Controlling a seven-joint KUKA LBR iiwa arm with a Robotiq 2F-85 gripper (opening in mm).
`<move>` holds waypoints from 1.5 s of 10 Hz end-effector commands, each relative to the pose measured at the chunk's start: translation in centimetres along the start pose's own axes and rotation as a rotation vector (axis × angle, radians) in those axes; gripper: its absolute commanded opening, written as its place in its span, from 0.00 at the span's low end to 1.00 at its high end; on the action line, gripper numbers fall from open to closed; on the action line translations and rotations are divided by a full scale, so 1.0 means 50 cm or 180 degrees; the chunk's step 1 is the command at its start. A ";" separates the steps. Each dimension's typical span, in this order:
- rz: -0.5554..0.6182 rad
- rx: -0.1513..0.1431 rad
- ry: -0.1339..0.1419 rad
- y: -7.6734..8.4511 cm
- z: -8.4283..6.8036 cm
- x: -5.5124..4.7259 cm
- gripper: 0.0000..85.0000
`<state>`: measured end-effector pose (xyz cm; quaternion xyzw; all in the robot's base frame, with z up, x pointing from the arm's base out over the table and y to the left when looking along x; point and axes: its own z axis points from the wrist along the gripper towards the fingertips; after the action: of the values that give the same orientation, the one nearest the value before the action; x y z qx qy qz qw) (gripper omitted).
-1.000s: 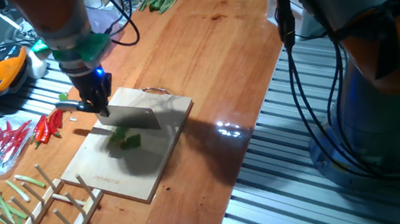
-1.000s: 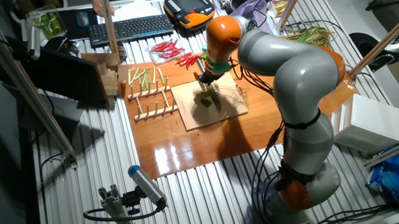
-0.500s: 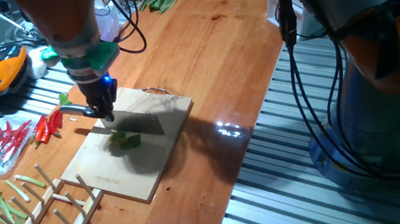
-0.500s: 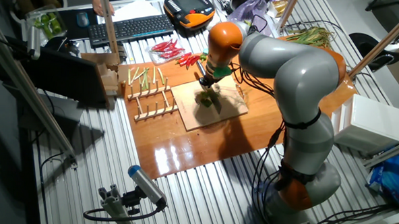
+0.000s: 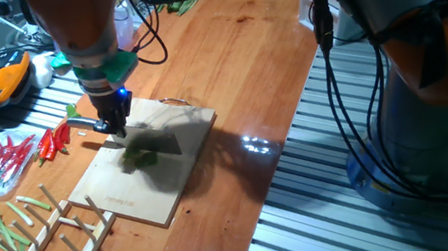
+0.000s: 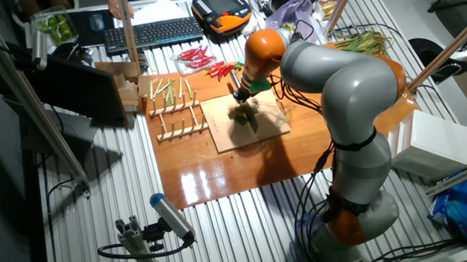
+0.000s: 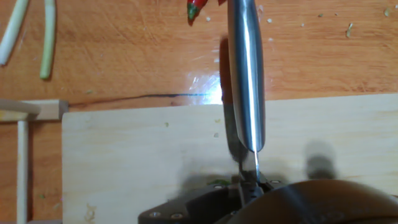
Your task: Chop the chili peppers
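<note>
The chili peppers (image 5: 139, 159) lie as small green pieces in the middle of a pale wooden cutting board (image 5: 113, 195). My gripper (image 5: 114, 126) stands over the board's far left part, shut on the handle of a knife (image 5: 156, 140). The broad blade hangs just above the pieces and looks blurred. In the other fixed view the chili peppers (image 6: 240, 115) show as a green patch under the gripper (image 6: 240, 96). The hand view shows only the knife's shiny metal handle (image 7: 246, 74) over the board (image 7: 143, 162); the pieces are hidden there.
Red chilies (image 5: 54, 140) lie left of the board, one tip (image 7: 197, 7) showing in the hand view. A wooden peg rack (image 5: 62, 240) with pale green stalks (image 5: 1, 232) stands at the near left. An orange pendant (image 5: 3, 80) and a keyboard (image 6: 152, 33) sit beyond.
The gripper has moved slightly down over the board's far corner with the knife in it. The blade has gone from sharp to blurred above the green pieces, which stay put.
</note>
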<state>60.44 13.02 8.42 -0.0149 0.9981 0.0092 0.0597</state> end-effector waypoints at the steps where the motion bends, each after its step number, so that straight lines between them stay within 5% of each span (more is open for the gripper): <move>1: 0.0010 -0.0011 0.0055 0.002 -0.007 -0.007 0.00; 4: -0.0007 0.0068 0.0194 -0.014 -0.061 -0.033 0.00; 6: 0.0837 0.0054 0.0425 -0.015 -0.105 -0.033 0.00; 7: 0.1171 0.0126 0.0479 -0.012 -0.120 -0.025 0.00; 10: 0.2209 0.0018 0.0720 -0.018 -0.151 0.003 0.00; 11: 0.2613 -0.0042 0.0755 -0.018 -0.154 0.012 0.00; 13: 0.3095 0.0004 0.0686 -0.009 -0.152 0.027 0.00; 15: 0.3515 -0.0054 0.0668 -0.008 -0.152 0.028 0.00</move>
<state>58.18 12.40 15.76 0.1729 0.9826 0.0233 -0.0641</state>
